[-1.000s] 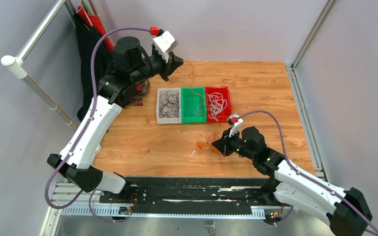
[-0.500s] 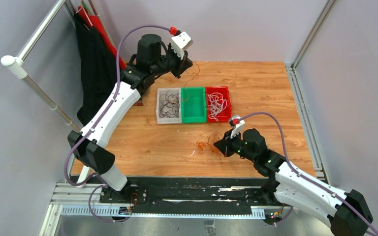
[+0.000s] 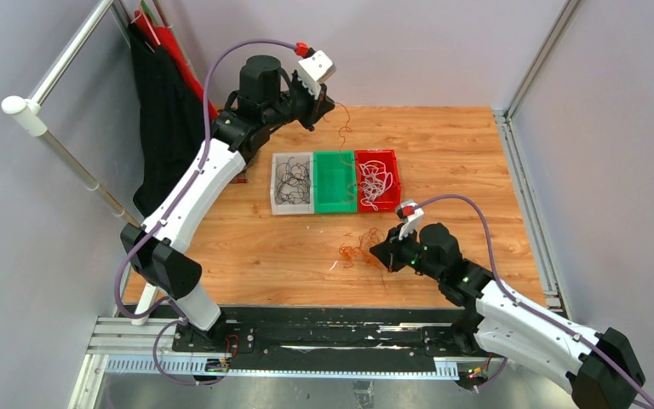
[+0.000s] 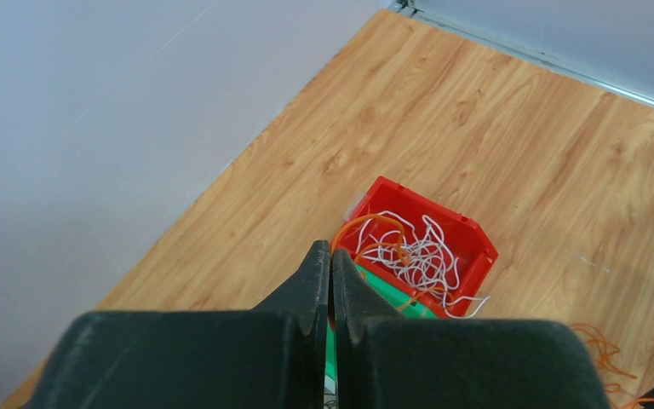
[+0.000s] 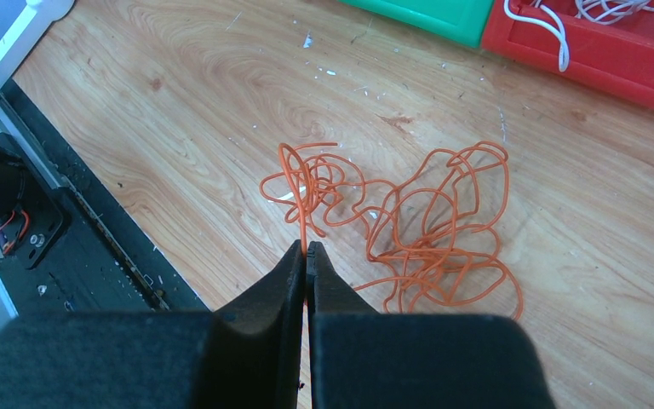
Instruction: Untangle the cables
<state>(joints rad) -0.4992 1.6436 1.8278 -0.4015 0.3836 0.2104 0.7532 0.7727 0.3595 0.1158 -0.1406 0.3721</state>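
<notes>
Both tight on orange cable [image 5: 426,221]: L hand [image 4: 331,256], R hand [image 5: 306,250]; pinch pts unseen.

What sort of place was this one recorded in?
Probably a robotics lab test cell: plain grey walls and aluminium frame posts enclose a wooden table, with three colour-coded bins holding cables.
</notes>
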